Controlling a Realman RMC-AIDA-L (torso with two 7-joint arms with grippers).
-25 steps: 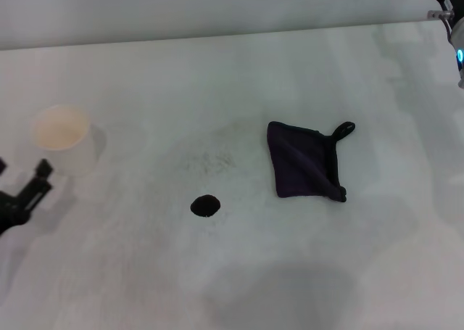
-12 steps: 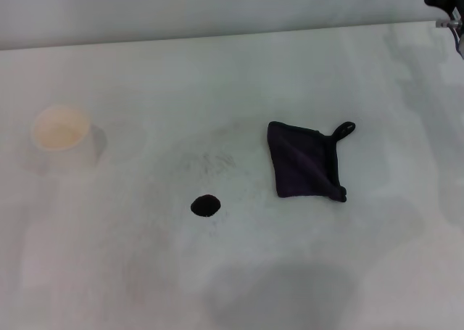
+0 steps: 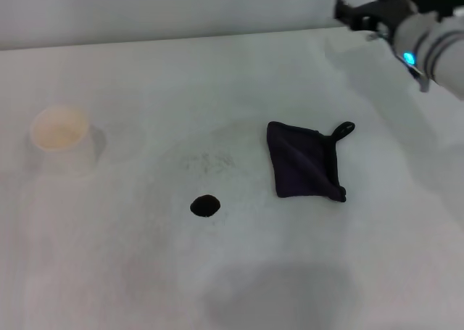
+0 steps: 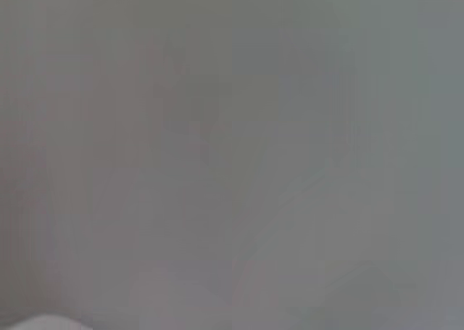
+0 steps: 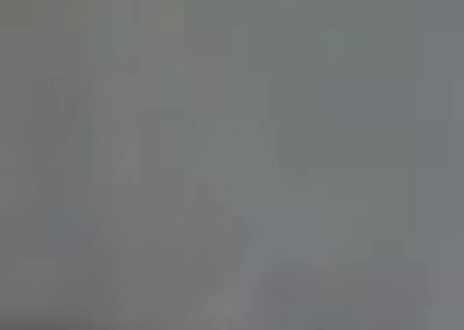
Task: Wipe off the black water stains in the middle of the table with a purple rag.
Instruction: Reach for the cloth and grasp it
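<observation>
The purple rag (image 3: 304, 162) lies flat on the white table (image 3: 130, 272), right of centre, with its loop at the far right corner. The black water stain (image 3: 205, 205) is a small round blot to the left of the rag and a little nearer to me. My right gripper (image 3: 360, 11) hangs above the table's far right part, well beyond the rag and apart from it. My left gripper is out of the head view. Both wrist views show only plain grey.
A white paper cup (image 3: 61, 138) stands at the left of the table. A faint grey speckled smudge (image 3: 209, 159) lies just beyond the stain. The table's far edge (image 3: 181, 38) runs across the top of the head view.
My left gripper, seen at the lower left one second ago, has left the view. My right arm has swung in from the top right corner, leftwards over the table's far side.
</observation>
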